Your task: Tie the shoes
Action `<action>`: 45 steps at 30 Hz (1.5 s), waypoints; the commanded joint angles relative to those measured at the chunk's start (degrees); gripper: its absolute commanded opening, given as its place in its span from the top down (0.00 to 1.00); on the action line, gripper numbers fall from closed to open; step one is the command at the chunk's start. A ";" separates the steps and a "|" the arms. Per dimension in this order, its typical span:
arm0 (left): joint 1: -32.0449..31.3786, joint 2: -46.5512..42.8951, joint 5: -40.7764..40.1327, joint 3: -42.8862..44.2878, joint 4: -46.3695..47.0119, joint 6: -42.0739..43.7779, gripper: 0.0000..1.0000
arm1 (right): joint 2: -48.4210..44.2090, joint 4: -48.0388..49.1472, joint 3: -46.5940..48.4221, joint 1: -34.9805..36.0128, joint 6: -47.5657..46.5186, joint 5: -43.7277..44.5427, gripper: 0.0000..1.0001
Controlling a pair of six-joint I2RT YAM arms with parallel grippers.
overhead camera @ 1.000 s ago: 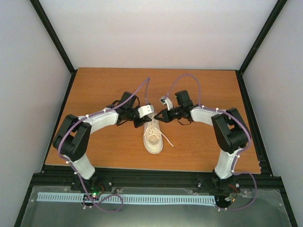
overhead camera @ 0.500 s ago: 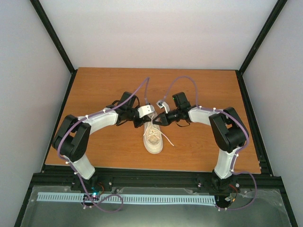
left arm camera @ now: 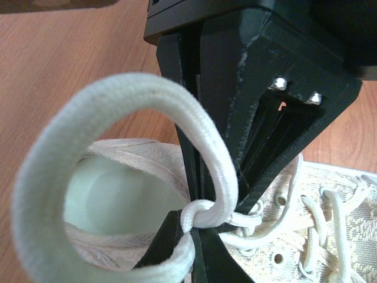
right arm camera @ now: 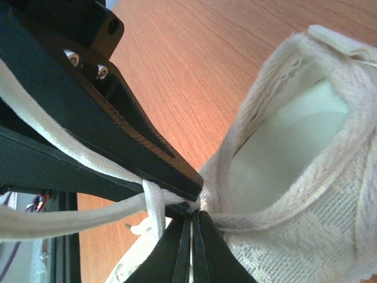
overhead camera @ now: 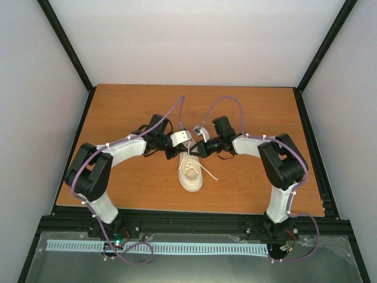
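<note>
Lying at 6 o'clock from left tool point(overhead camera: 184, 145) and right tool point(overhead camera: 198, 148), both clenched on laces point(left arm camera: 177, 103), sneaker point(overhead camera: 191, 172) unmoved; right tool shifted toward 9 o'clock.

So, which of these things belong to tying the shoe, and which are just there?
Job: cream canvas low-top sneaker; its thin white laces; left claw and right claw, both pinching lace.
Just there: brown wooden table; black metal frame.

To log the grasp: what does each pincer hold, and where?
Left pincer: lace loop, at its base. Right pincer: lace, close to the shoe.
</note>
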 commanded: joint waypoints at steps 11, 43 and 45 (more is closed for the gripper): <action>1.44 -2.56 2.31 2.31 -1.06 0.21 0.99 | -6.47 2.79 -3.79 1.02 -0.84 4.06 0.97; 1.53 -0.71 7.68 4.21 -2.60 -1.99 0.99 | -3.03 9.48 -3.77 2.51 2.10 2.54 0.89; 1.52 -0.71 7.44 4.27 -2.91 -1.87 0.99 | -3.96 9.90 -4.40 2.47 1.98 4.02 0.97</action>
